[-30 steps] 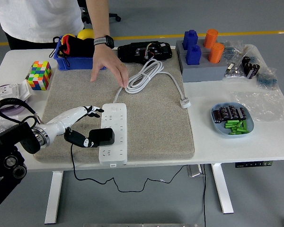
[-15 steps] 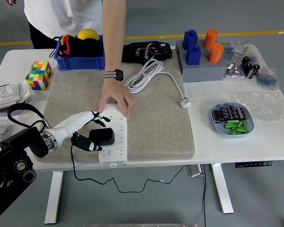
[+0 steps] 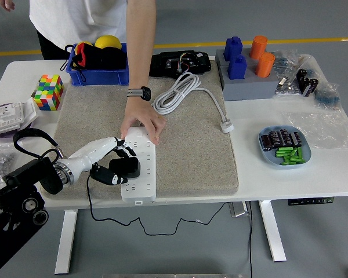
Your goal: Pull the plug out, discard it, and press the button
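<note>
Grey floor with a yellow line fills the top of the frame, and below it a white worktop (image 3: 330, 168) carries a beige mat (image 3: 188, 156). At lower left of the mat lies the white power strip (image 3: 139, 165), with the black plug (image 3: 125, 168) seated on its left side, its black cord (image 3: 113, 217) dropping over the near edge. We see our left hand (image 3: 107, 153) reaching in from the lower left; its black fingers (image 3: 123, 150) curl around the plug from above and beside it, so we read it as still closing on the plug, though the contact is partly hidden. Our right arm is out of view.

A person's hand (image 3: 142, 123) presses down on the far end of the strip, steadying it. Beyond it a coiled white cable (image 3: 180, 92) lies on the mat, and a blue bin (image 3: 95, 63) sits at upper left.

We judge the first step, pulling the plug, to be in hand and not yet done. Next we need a firm pull straight away from the sockets while the strip is held, then a carry to wherever the plug is discarded; we cannot make out the button from here.
</note>
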You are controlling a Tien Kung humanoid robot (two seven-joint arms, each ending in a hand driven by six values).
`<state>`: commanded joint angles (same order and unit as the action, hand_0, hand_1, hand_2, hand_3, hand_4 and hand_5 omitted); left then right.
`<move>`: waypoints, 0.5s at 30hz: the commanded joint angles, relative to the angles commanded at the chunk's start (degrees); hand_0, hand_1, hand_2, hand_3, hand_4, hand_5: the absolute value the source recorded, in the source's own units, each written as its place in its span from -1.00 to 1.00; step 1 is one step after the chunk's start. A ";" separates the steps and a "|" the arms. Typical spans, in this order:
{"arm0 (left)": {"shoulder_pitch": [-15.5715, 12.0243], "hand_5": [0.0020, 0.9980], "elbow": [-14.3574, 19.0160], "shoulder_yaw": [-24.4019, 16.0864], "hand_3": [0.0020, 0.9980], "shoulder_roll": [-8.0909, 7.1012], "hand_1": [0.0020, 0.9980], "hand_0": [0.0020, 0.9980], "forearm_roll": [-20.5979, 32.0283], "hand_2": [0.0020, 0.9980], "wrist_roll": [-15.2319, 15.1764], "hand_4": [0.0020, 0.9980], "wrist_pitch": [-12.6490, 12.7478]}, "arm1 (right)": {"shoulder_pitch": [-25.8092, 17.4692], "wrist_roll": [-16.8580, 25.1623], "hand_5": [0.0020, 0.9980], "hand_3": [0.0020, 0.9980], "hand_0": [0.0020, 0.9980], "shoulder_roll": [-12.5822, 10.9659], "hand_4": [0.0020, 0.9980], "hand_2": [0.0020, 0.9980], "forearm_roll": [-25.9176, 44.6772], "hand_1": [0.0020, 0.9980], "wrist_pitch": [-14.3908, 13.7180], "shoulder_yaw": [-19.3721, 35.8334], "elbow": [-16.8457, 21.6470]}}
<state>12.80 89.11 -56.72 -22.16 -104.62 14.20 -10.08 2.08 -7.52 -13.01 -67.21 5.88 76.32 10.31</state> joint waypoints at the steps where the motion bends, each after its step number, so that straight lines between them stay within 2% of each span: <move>1: 0.03 -1.00 -0.03 0.06 0.19 0.01 0.19 0.46 0.14 0.00 -0.07 0.74 0.13 | 0.00 -0.01 0.34 0.36 0.62 -0.02 0.56 0.33 0.01 0.36 0.00 -0.07 0.00; 6: 0.12 -1.00 -0.06 0.11 0.19 0.24 0.19 0.46 0.90 0.00 -0.26 0.74 1.05 | 0.01 -0.04 0.34 0.36 0.62 -0.15 0.56 0.33 0.05 0.36 -0.02 -0.35 0.00; 7: 0.21 -1.00 -0.20 0.20 0.14 0.27 -0.05 0.16 1.10 -0.10 -0.04 0.57 1.08 | 0.04 -0.01 0.34 0.36 0.62 -0.19 0.56 0.33 0.11 0.36 -0.01 -0.48 0.00; 12: 0.32 -1.00 -0.65 0.35 0.14 0.36 -0.05 0.16 1.80 -0.10 0.84 0.57 0.82 | 0.09 0.05 0.34 0.36 0.62 -0.32 0.56 0.33 0.29 0.36 0.00 -0.90 0.00; 13: 0.35 -1.00 -0.71 0.36 0.12 0.37 -0.23 -0.13 1.92 -0.20 0.96 0.44 0.79 | 0.10 0.05 0.35 0.36 0.62 -0.34 0.56 0.33 0.30 0.36 0.00 -0.93 0.00; 15: 0.46 -1.00 -0.84 0.46 0.12 0.36 -0.23 -0.13 2.55 -0.20 1.05 0.44 0.90 | 0.11 -0.01 0.35 0.36 0.62 -0.36 0.56 0.33 0.33 0.36 0.00 -0.99 0.00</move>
<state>13.25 88.27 -56.26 -21.80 -102.08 15.25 -9.18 2.19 -7.52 -13.37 -66.88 5.89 75.33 10.31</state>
